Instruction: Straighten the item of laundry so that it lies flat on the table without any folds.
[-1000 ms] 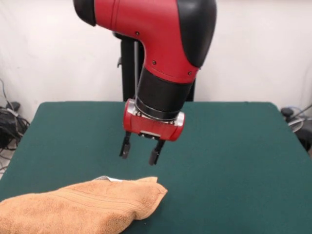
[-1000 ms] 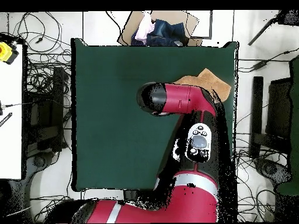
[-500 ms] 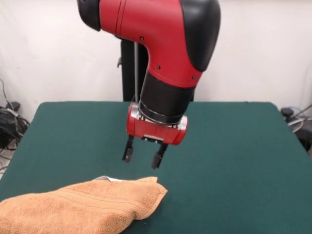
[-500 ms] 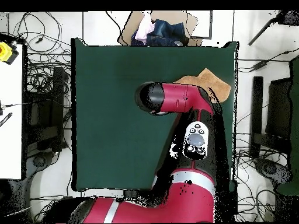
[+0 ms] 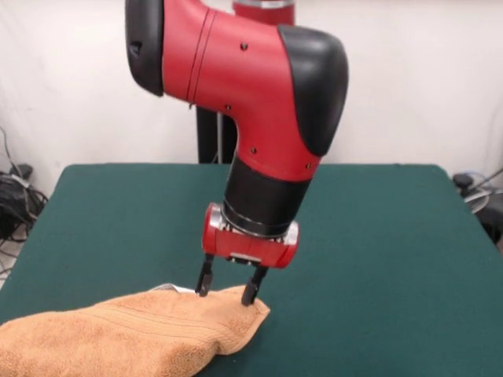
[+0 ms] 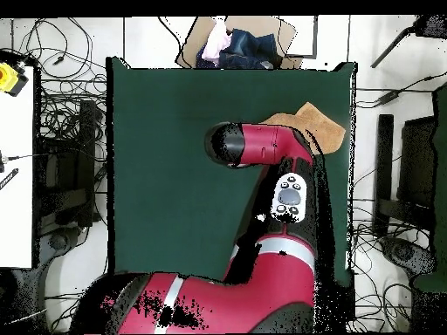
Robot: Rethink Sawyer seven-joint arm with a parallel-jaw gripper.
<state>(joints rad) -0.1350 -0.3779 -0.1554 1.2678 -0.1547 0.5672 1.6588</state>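
Nearest in the front view, at about 7 o'clock: a bunched orange-tan terry hand towel (image 5: 126, 334), folded over on itself in a long rumpled mound, woven border bands running along its upper face, far corner pointing toward 3 o'clock. At its far edge, a small white care tag (image 5: 174, 289) just peeking out. Underneath, a large rectangular table with a dark green felt-like top (image 5: 377, 267), mostly bare toward 3 o'clock and 12 o'clock.

Directly above the towel's far corner, near picture centre: a red gripper with two black fingers (image 5: 227, 287), jaws spread apart, nothing between them, both fingertips (image 5: 249, 295) at the towel's far edge, touching or just above the cloth; cannot tell which. Rising from it toward 12 o'clock, a thick red and black robot arm (image 5: 251, 94).

From the overhead view: towel (image 6: 312, 124) near the table's (image 6: 175, 157) edge at about 2 o'clock, partly covered by the arm (image 6: 262, 146); gripper itself hidden beneath the arm.
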